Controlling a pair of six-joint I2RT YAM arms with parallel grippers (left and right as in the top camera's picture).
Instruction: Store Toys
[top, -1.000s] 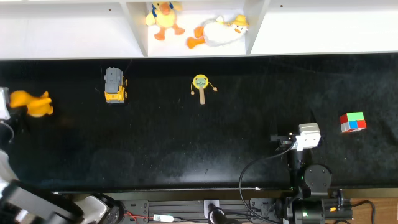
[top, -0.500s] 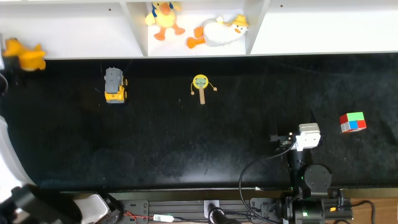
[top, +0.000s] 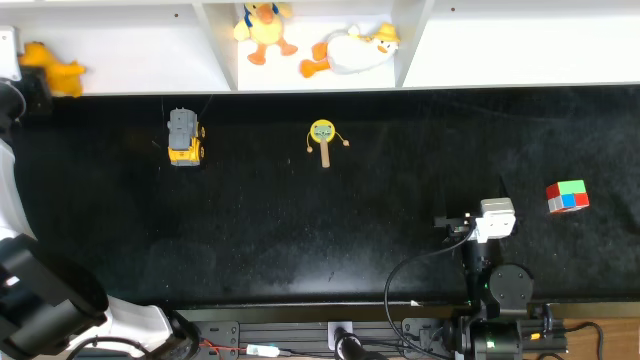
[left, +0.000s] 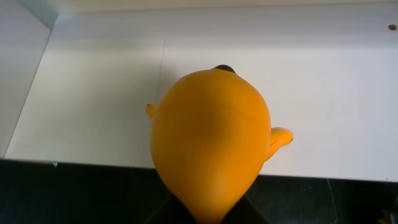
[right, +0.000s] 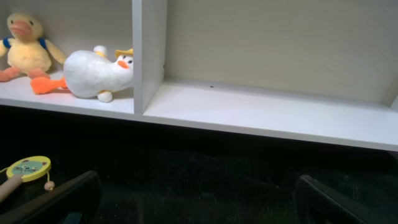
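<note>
My left gripper (top: 24, 76) is shut on an orange plastic toy (top: 52, 69) at the far left, at the front lip of the white shelf's left compartment (left: 93, 112). The orange toy (left: 211, 149) hangs over that lip and hides its own far side. A yellow and grey truck (top: 185, 136), a rattle drum (top: 323, 137) and a colour cube (top: 567, 196) lie on the black table. My right gripper (right: 199, 208) is open and holds nothing, low at the front right of the table (top: 483, 222).
The middle compartment holds a yellow duck plush (top: 264, 28) and a white duck plush (top: 352, 50). A divider (right: 148, 56) separates it from the bare right compartment (right: 267, 112). Cables run along the table's front edge.
The left arm carried the orange toy from the table's left edge up to the shelf's left compartment. The right arm and the other toys stayed put.
</note>
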